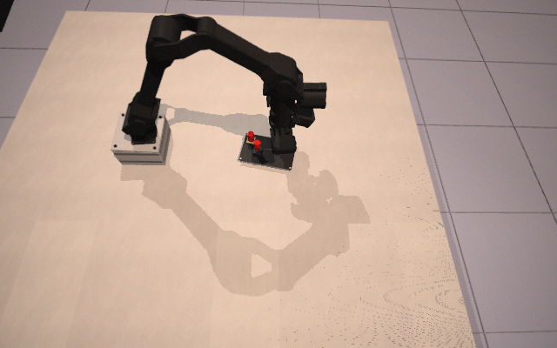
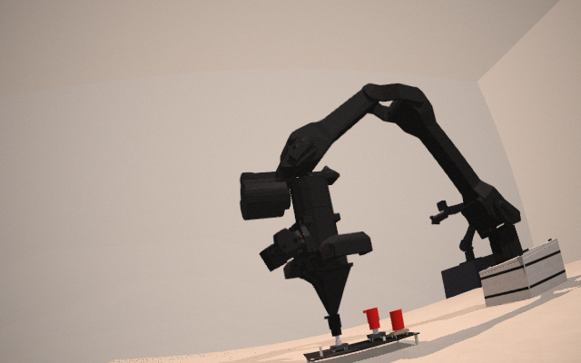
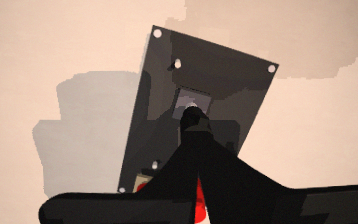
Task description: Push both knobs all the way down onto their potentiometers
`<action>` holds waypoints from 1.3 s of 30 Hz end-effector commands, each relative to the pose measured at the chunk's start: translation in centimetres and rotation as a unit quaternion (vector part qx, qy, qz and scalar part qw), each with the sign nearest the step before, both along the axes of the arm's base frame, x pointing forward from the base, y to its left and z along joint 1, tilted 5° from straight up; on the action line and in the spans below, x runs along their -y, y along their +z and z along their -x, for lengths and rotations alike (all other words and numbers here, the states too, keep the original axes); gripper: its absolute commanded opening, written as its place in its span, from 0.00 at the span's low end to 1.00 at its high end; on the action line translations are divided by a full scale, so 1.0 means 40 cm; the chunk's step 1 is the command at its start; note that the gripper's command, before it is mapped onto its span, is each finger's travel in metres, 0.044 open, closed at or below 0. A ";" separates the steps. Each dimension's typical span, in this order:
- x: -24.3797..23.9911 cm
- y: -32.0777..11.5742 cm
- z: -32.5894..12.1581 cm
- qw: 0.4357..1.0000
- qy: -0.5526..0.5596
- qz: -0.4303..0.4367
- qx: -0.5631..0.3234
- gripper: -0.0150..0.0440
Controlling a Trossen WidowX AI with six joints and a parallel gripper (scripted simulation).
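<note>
The dark circuit board (image 1: 276,164) (image 2: 359,349) (image 3: 220,60) stands on short legs. A red knob (image 1: 257,145) (image 2: 372,319) (image 3: 199,204) is on the middle potentiometer, with pale shaft visible below it in the exterior view. Another red knob (image 1: 251,137) (image 2: 397,320) (image 3: 142,188) stands close above its beige-based potentiometer; whether they touch is unclear. My gripper (image 2: 335,330) (image 3: 196,140) is shut and empty, its tips at a black knob on the pale shaft of a potentiometer without a red knob (image 2: 339,348) (image 3: 203,101). Contact between tips and knob cannot be told. The tips are hidden in the top view.
The arm's white base block (image 1: 139,150) (image 2: 508,286) stands beyond the red-knobbed end of the board. Small pale posts (image 3: 177,63) (image 3: 154,165) rise from the board. The pale table (image 1: 144,261) carries the arm's shadow.
</note>
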State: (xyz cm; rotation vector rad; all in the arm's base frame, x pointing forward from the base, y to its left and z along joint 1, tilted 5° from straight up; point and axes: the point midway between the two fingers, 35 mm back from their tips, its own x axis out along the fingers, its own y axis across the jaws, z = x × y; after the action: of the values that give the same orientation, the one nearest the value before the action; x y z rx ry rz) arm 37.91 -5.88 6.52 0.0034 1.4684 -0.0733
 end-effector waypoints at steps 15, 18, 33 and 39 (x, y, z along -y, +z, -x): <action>0.003 -0.024 -0.004 1.000 -0.001 0.001 -0.003 0.25; 0.003 -0.024 -0.004 1.000 -0.001 0.001 -0.003 0.25; 0.003 -0.026 -0.004 1.000 -0.001 0.001 -0.003 0.25; 0.003 -0.028 -0.004 1.000 -0.001 0.001 -0.003 0.25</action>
State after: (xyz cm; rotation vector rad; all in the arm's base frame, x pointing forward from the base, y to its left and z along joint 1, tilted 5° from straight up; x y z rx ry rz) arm 37.95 -5.91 6.04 0.0039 1.4697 -0.0735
